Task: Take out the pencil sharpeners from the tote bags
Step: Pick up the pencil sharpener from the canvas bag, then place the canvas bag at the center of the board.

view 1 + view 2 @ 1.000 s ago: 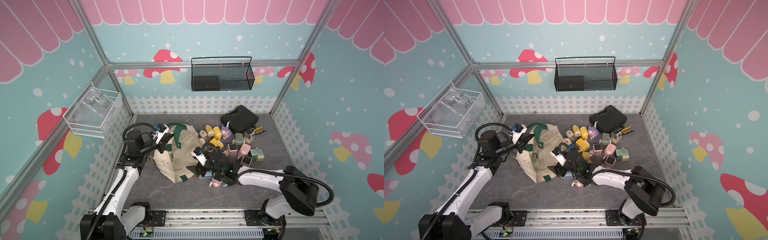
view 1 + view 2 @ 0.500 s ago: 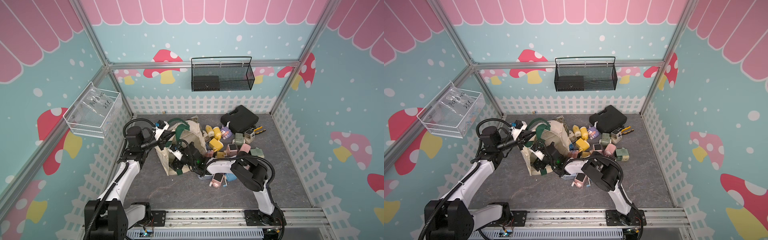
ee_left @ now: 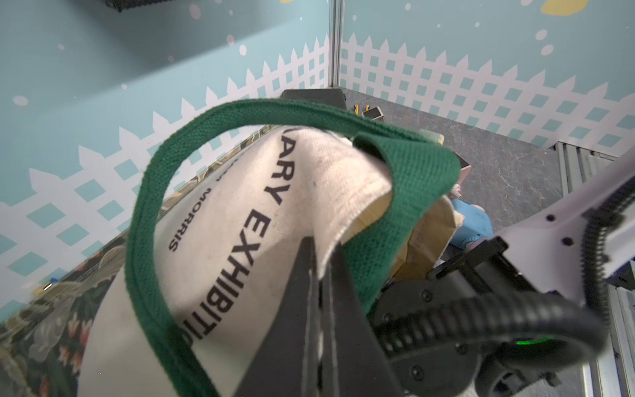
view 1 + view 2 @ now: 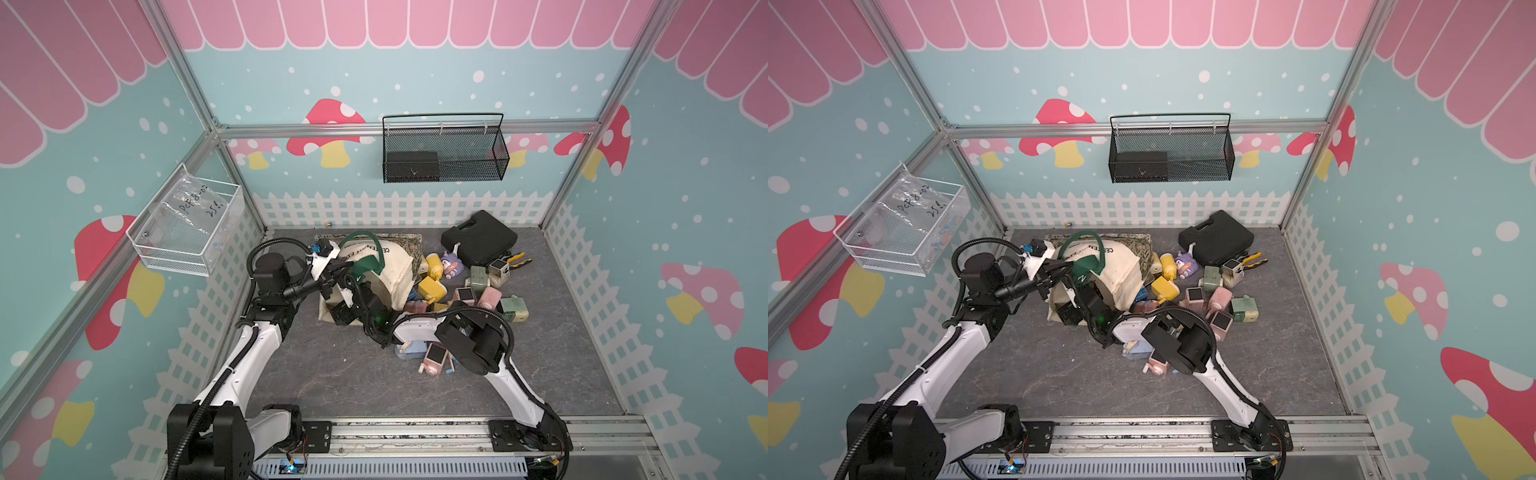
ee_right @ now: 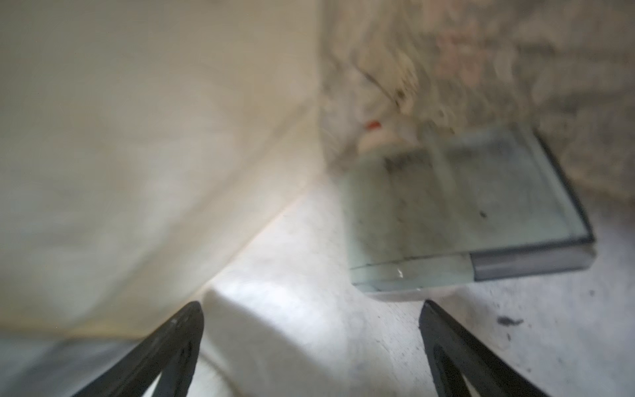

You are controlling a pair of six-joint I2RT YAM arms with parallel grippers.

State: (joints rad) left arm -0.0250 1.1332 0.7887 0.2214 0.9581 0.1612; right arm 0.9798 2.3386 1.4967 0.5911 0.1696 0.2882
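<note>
Your left gripper (image 3: 321, 245) is clamped on the cream rim of the tote bag (image 4: 395, 266), right beside the green strap (image 3: 144, 213), and the mouth is lifted. Your right gripper (image 5: 311, 307) is inside the bag, jaws spread wide with nothing between them. Just ahead of it lies a pale greenish pencil sharpener (image 5: 464, 213), blurred, with bag cloth crowding in close. The other pencil sharpeners (image 4: 457, 291) are piled on the floor (image 4: 332, 374) beside the bag, near the black case (image 4: 478, 243) and the pliers (image 4: 517, 262). Your right forearm crosses above a pink sharpener (image 4: 434, 359).
</note>
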